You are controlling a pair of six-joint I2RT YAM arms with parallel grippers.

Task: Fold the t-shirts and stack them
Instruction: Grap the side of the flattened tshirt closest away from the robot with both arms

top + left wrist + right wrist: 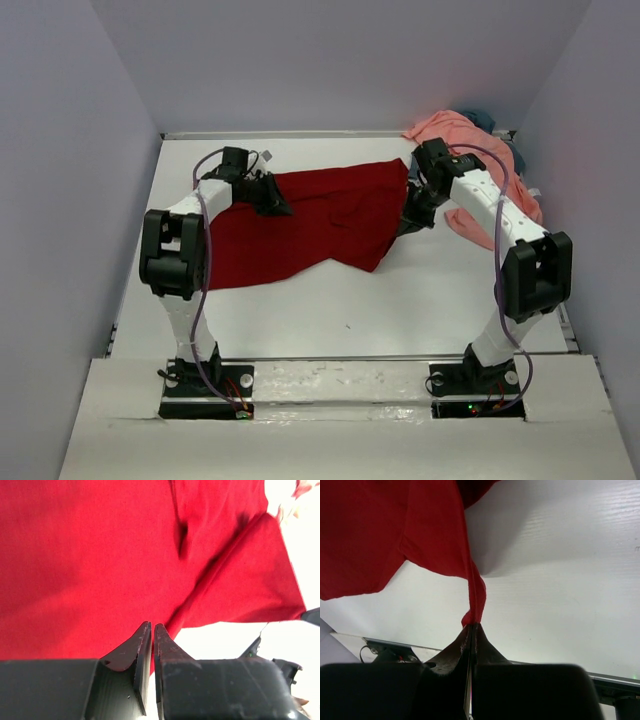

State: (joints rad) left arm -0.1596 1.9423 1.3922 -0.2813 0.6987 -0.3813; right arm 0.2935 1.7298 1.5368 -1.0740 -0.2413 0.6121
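The dark red t-shirt (320,225) is held only by the right gripper over the middle of the white table (400,300). My left gripper (272,195) is shut on nothing above the shirt; in the left wrist view the fingertips (151,626) stand almost together against the red cloth (90,555). My right gripper (410,215) is shut on a thin twisted corner of the shirt (475,600), its tips (474,626) pressed tight. The shirt's lower part sags onto the table near the left arm. The salmon pink t-shirt (455,130) lies crumpled at the back right, with slate blue-grey cloth (518,160) peeking out behind it.
Walls close off the back and both sides of the table. The right arm's forearm (495,210) passes over the pink and blue-grey pile. Both arm bases stand on the near rail (340,385).
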